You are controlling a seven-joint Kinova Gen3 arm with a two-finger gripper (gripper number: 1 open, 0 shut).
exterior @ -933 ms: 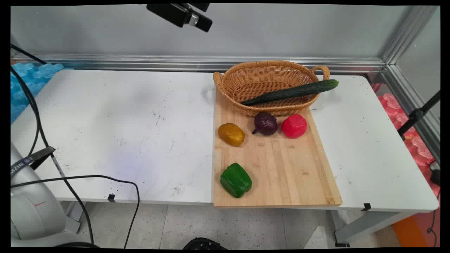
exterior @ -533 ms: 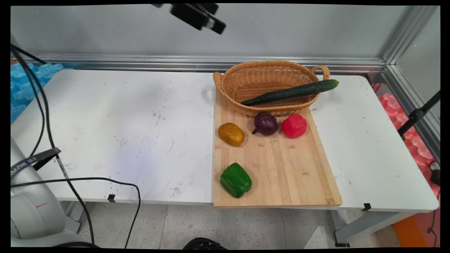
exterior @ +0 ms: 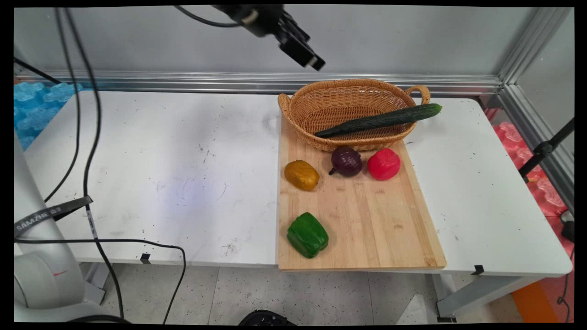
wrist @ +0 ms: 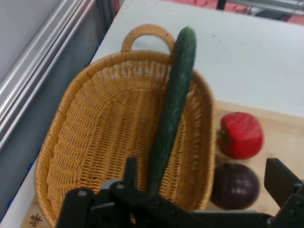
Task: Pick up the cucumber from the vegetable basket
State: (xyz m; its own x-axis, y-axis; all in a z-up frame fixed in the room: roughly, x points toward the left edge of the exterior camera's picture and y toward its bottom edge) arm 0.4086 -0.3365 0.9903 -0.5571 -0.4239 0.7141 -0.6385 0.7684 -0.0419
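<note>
Main view shows the black two-finger gripper [exterior: 308, 58] high up near the top edge, hanging in the air above and to the left of the oval woven wicker basket [exterior: 321, 98]. It holds nothing and touches nothing. In the hand view the gripper [wrist: 209, 183] looks down into the basket [wrist: 85, 142], and its two fingers [wrist: 280, 179] stand wide apart — the basket and what lies in it show between them.

One long dark green cucumber [exterior: 380, 120] lies slanted in the basket. Its lower end rests down inside, and its other end sticks out over the rim on the right, near the handle. In the hand view the cucumber [wrist: 173, 104] runs right up the middle, with its near end just past the gripper's linkage. It is the only thing in the basket.

The basket sits on the far end of a pale wooden cutting board [exterior: 376, 220], which lies on the white table [exterior: 137, 151].

Four more things lie on the board. One dark purple round onion [exterior: 346, 161] and one red bell pepper [exterior: 383, 163] sit side by side just in front of the basket. One yellow-brown lumpy pepper [exterior: 301, 175] lies to the left of the onion. One green bell pepper [exterior: 307, 234] lies alone near the front left corner — well apart from the rest.
</note>
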